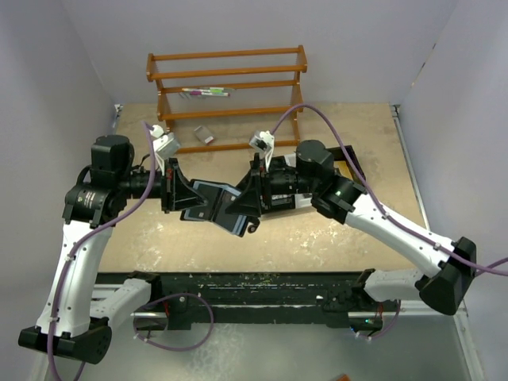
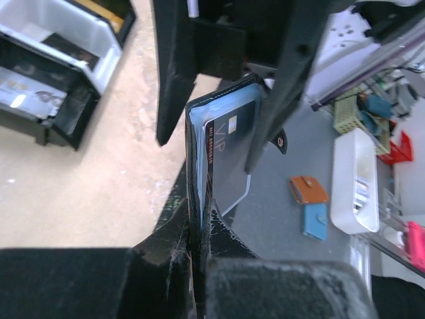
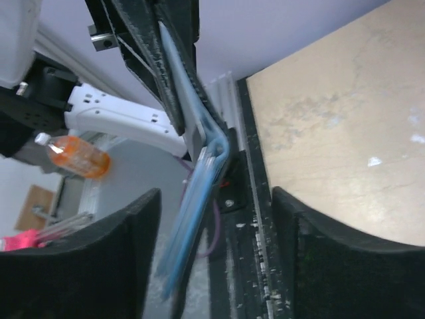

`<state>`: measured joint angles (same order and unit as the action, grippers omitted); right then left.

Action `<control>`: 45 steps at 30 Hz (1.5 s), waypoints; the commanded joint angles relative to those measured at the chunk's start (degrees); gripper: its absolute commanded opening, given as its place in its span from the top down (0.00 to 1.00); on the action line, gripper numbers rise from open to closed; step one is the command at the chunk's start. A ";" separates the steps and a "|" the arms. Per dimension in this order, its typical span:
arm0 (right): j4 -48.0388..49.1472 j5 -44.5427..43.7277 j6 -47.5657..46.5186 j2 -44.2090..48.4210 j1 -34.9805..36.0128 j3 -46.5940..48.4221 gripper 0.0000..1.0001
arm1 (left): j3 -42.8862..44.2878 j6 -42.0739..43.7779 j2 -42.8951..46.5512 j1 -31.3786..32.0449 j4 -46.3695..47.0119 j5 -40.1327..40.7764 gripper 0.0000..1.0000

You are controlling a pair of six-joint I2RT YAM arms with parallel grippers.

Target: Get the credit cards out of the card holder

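Observation:
The card holder [image 1: 208, 200] is a black wallet with blue-grey lining, held open in the air between both arms. My left gripper [image 1: 182, 197] is shut on one leaf's edge, and its jaws [image 2: 199, 219] are pressed tight on it. A dark card marked VIP [image 2: 229, 143] sits in a lining slot. My right gripper [image 1: 243, 208] is open, its fingers [image 2: 174, 73] straddling the wallet's far end. In the right wrist view the other leaf [image 3: 192, 199] hangs blurred between the spread jaws of the right gripper [image 3: 216, 199], nearer the left finger. No orange-tan card shows clearly.
A wooden rack [image 1: 226, 87] stands at the back with pens [image 1: 205, 92] on a shelf. A small grey-white block [image 1: 204, 135] lies behind its front bottom bar. A black-and-white compartment tray [image 2: 99, 50] sits on the table under my right arm.

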<state>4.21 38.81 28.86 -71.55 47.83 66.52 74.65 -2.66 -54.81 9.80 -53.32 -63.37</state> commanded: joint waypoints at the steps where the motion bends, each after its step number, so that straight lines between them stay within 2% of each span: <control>1: 9.91 8.01 2.34 -1.26 0.15 1.33 0.44 | 2.52 -4.11 0.44 -0.05 4.94 -10.84 1.00; 4: 13.69 10.81 4.90 -1.92 0.24 0.72 0.82 | 1.78 -6.10 0.71 -0.05 7.42 -11.58 1.00; 6: 15.77 11.78 6.01 -0.99 0.24 0.00 0.99 | 1.53 -6.22 0.75 -0.05 7.78 -11.61 0.97; 9: 19.20 13.18 7.44 1.04 0.24 -2.07 1.00 | 0.99 -6.22 0.69 -0.05 7.88 -11.30 0.79; 11: 19.81 14.07 7.92 2.02 0.24 -2.56 1.00 | 0.36 -6.30 0.58 -0.03 7.88 -11.04 0.71; 17: 17.17 14.76 6.83 3.00 0.23 -2.26 1.00 | -1.99 -5.90 0.16 -0.05 7.45 -10.83 0.59; 20: 14.23 14.27 5.18 3.01 0.24 -1.36 1.00 | -2.78 -5.97 -0.03 -0.05 6.70 -12.19 0.46; 21: 13.24 14.16 4.65 2.95 0.24 -1.05 1.00 | -2.84 -6.18 0.04 -0.05 6.66 -12.89 0.45; 29: 2.96 13.23 -0.23 1.06 0.29 2.83 1.00 | -1.80 -6.91 0.43 -0.05 7.05 -17.23 0.44; 33: -2.46 14.18 -1.43 0.49 0.24 4.82 1.00 | -1.35 -0.83 1.24 -0.05 3.55 -8.85 0.46; 36: -3.94 14.05 -1.76 0.51 0.24 5.81 1.00 | -1.52 1.63 2.80 -0.05 3.94 0.05 0.54; 38: -4.79 13.82 -2.11 0.31 0.24 6.21 1.00 | -1.69 2.03 3.20 -0.05 4.27 1.56 0.58; 42: -4.92 13.80 -2.37 -0.12 0.24 6.26 1.00 | -2.61 -0.09 2.53 -0.05 4.32 -4.51 0.70; 45: -4.95 14.99 -2.59 -0.55 0.24 5.75 1.00 | -4.32 -2.44 1.35 -0.06 4.00 -13.81 0.74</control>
<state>-1.50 50.89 27.35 -72.07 47.86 69.78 71.64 -3.64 -52.16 9.78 -49.58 -68.07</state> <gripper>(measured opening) 0.115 0.281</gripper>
